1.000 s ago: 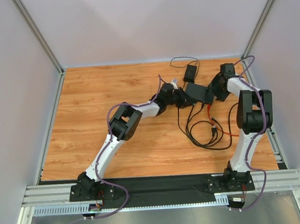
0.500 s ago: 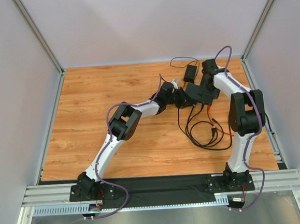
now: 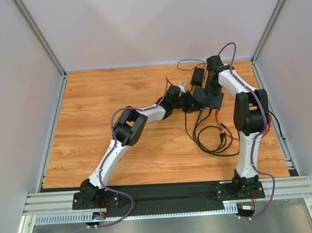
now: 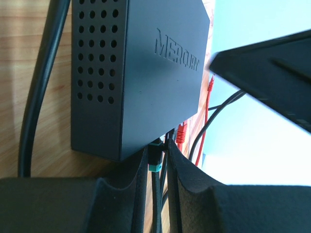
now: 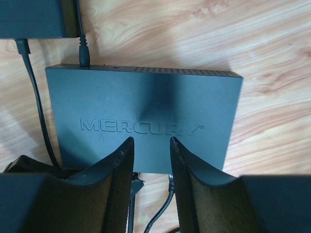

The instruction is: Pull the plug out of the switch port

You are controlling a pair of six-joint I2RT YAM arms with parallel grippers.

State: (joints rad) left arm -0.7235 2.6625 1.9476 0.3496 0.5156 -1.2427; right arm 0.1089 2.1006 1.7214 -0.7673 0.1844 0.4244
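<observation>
The switch (image 3: 204, 96) is a flat black box marked MERCURY at the back right of the table. In the left wrist view the switch (image 4: 141, 73) fills the upper frame, with a black plug with a teal clip (image 4: 154, 159) seated in its near edge. My left gripper (image 4: 156, 148) is shut on that plug; it sits at the switch's left end in the top view (image 3: 190, 102). My right gripper (image 5: 151, 141) is open, its fingertips right over the switch's top face (image 5: 146, 97), above the logo. It shows in the top view (image 3: 214, 86).
A small black adapter brick (image 3: 197, 75) lies behind the switch, its thin cord plugged into the switch's back edge (image 5: 83, 56). A red plug (image 4: 181, 132) sits next to the held plug. Black and red cables (image 3: 217, 138) coil in front of the switch. Walls stand close behind and right.
My right arm has swung in from the right of the switch and now hangs over its top. The left arm and the switch have not moved.
</observation>
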